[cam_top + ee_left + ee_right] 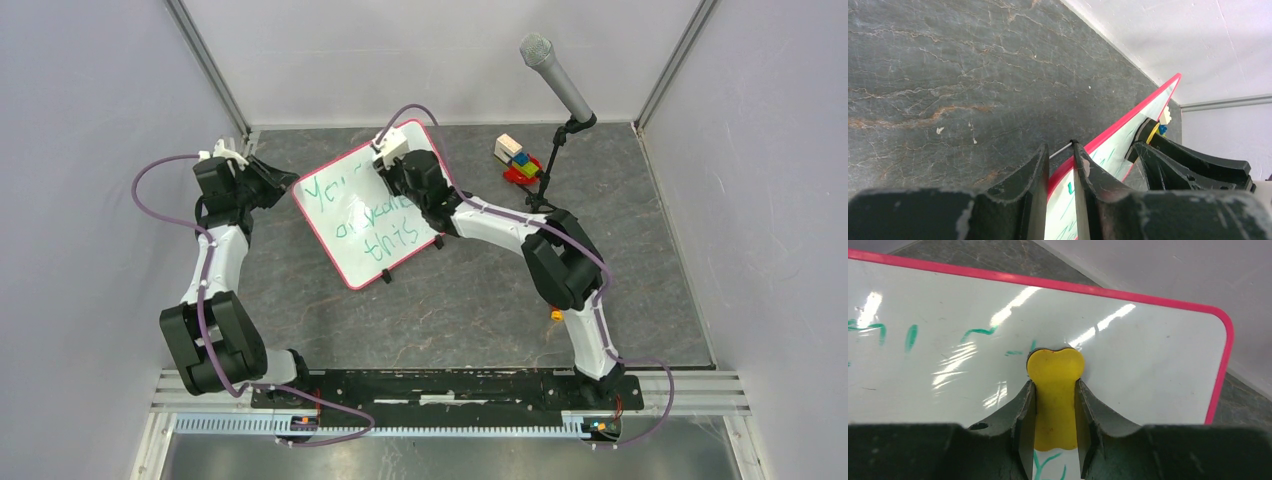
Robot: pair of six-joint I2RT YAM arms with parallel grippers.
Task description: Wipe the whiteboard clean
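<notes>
The whiteboard (pixel 372 252) has a red-pink frame and green handwriting, and stands tilted at the back left of the table. My left gripper (pixel 288 188) is shut on its left edge; in the left wrist view the fingers (pixel 1060 162) pinch the red rim of the board (pixel 1118 145). My right gripper (pixel 398 178) stands over the board's upper part and is shut on a yellow eraser (pixel 1055 365), which is pressed against the white surface (pixel 1148 355) just right of the green strokes. The right gripper (pixel 1055 390) has more writing beneath it.
A microphone (pixel 555 70) on a black stand rises at the back right. A pile of coloured toy blocks (pixel 518 160) sits beside its base. A small orange piece (pixel 556 314) lies near the right arm. Grey walls enclose the table.
</notes>
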